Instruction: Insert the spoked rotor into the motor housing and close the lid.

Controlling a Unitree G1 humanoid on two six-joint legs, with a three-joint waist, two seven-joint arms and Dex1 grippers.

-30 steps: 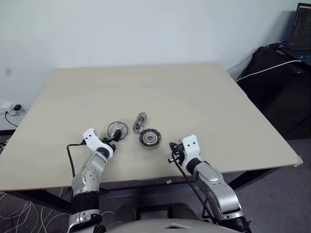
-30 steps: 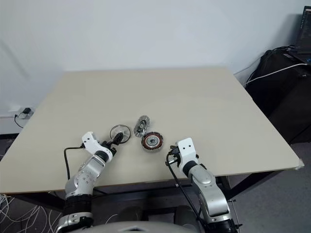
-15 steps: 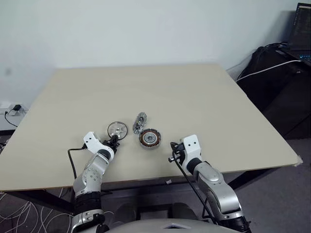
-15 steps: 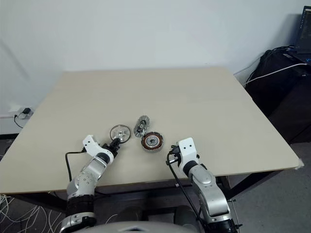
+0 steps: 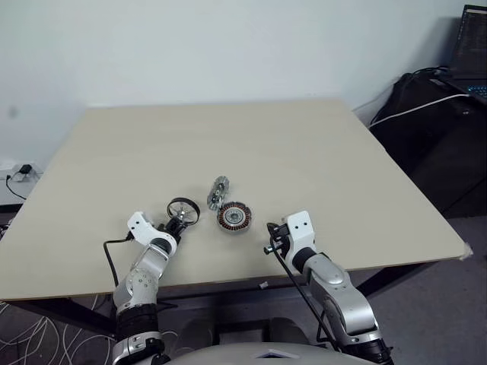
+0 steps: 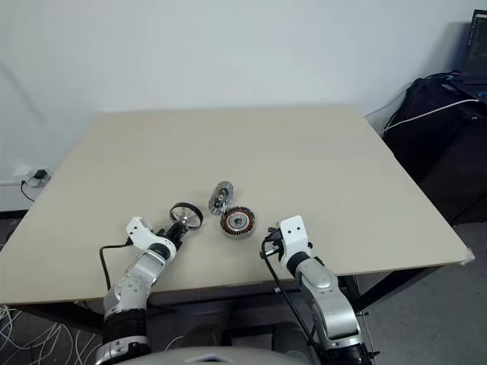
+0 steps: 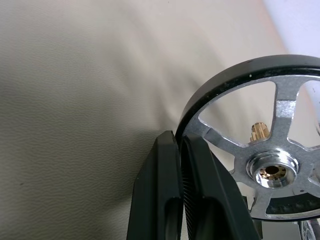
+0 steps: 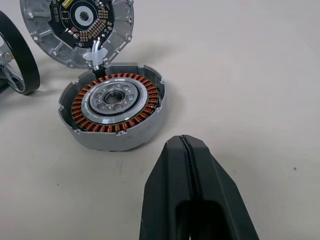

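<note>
The spoked rotor (image 7: 265, 170), a silvery wheel with a black rim, is tipped up on edge left of the motor housing. My left gripper (image 7: 179, 141) is shut on its rim, also seen from above as the left gripper (image 5: 176, 223) and rotor (image 5: 183, 209). The motor housing (image 8: 114, 107) lies open on the table, its copper windings ringing a central bearing. The lid (image 8: 77, 25) leans just behind it, circuit-board face showing, joined to it by a short white lead. My right gripper (image 8: 184, 142) is shut and empty, a short way to the right of the housing.
The beige table (image 5: 304, 144) has wide bare room behind and to the right of the parts. Beyond its right edge stand black bags (image 5: 426, 114) with a white cable and a laptop (image 5: 472, 53). Loose wires lie on the floor at the left.
The left gripper's fingers have shut on the rotor's rim. The rotor has tipped from lying flat to standing on edge. The right arm has not moved.
</note>
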